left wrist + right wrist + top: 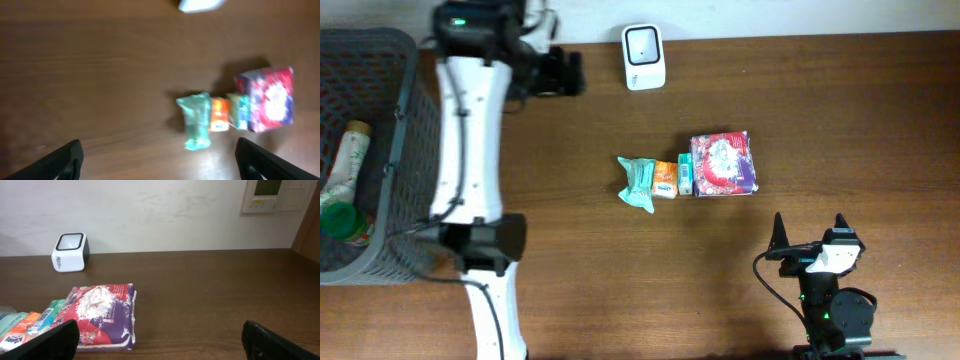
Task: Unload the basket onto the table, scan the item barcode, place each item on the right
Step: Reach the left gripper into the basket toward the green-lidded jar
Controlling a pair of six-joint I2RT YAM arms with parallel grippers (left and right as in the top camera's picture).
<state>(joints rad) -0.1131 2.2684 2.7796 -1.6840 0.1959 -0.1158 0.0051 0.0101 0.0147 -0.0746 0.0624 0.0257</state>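
White left arm (470,130), black joints (480,238), thin black cable (459,112). Black pointed right gripper (809,228), white block (832,258) just behind.

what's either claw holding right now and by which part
Nothing is held: the left claw and the right claw are both open and empty.

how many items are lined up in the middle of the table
4, side by side in the overhead view: teal packet at the left end, small orange pack, slim green box, purple-red floral pack at the right end. Others in the basket are not counted.
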